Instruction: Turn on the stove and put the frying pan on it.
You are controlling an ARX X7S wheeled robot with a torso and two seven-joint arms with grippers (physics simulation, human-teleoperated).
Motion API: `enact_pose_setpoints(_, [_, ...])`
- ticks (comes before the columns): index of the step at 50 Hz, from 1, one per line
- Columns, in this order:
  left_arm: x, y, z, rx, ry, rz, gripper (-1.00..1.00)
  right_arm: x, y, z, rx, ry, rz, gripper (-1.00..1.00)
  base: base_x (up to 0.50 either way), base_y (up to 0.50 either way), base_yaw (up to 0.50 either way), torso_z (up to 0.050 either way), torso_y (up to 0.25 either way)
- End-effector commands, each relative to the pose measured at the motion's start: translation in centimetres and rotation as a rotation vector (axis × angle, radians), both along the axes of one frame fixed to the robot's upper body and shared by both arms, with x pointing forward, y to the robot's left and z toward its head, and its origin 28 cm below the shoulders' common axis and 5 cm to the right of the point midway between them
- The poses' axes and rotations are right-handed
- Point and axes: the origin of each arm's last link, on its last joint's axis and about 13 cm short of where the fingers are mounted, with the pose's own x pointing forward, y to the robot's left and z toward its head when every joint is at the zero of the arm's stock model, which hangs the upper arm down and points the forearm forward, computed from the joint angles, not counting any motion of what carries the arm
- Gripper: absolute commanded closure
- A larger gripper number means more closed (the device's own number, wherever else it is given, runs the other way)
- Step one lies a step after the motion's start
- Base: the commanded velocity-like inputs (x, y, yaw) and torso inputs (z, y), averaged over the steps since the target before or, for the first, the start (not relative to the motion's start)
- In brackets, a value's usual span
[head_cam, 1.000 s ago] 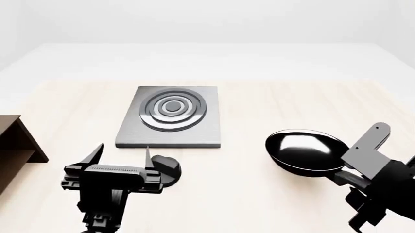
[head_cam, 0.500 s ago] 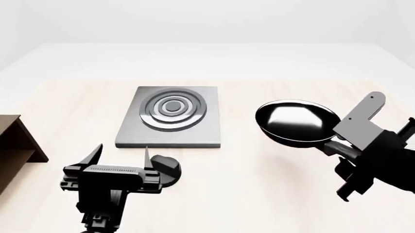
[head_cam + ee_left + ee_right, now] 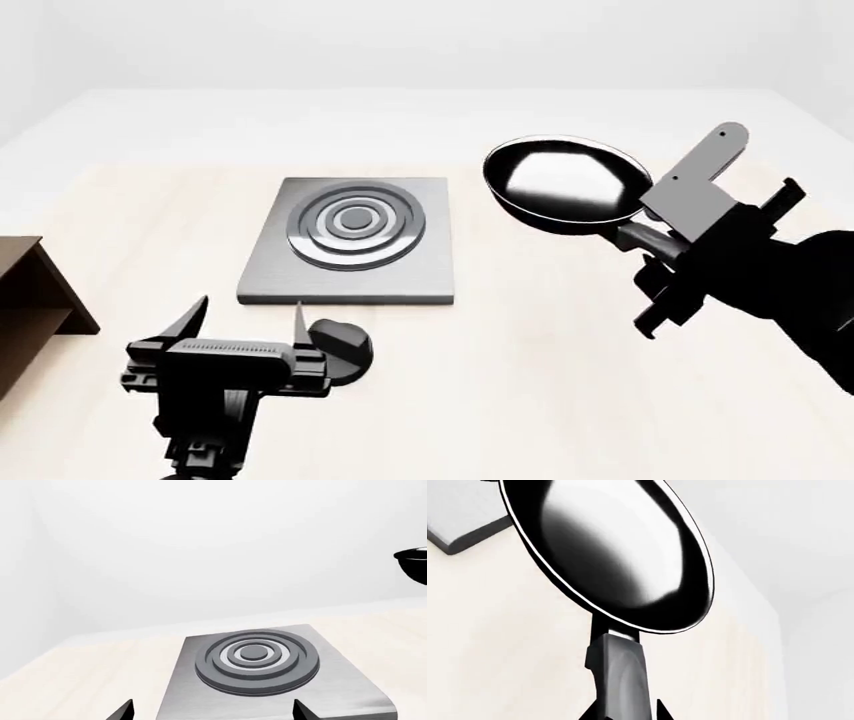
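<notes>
The small round glossy black frying pan is airborne to the right of the flat square grey metal stove plate, held by its long handle in the clenched jaws of the right gripper; this grip keeps the bowl level for transfer. The left gripper hovers with jaws released just beside the small round black knob, partly hidden. The desk carries a brown wooden shelf, cut off.
</notes>
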Motion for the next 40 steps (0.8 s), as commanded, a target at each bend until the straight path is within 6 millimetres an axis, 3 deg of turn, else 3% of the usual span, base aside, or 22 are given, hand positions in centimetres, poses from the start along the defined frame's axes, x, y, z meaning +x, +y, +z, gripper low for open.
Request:
enact_pose_setpoints(1, [0.0, 0.1, 0.1, 0.000, -0.001, 0.003, -1.00, 2.2, 1.1, 2.1, -0.033, -0.168, -0.004, 1.00, 0.00, 0.00, 0.00, 0.000, 0.000])
enact_pose_setpoints(40, [-0.3, 0.5, -0.5, -0.014, -0.047, -0.016, -1.00, 7.0, 7.7, 3.4, 0.039, -0.263, 0.137, 1.00, 0.00, 0.00, 0.00, 0.001, 0.002])
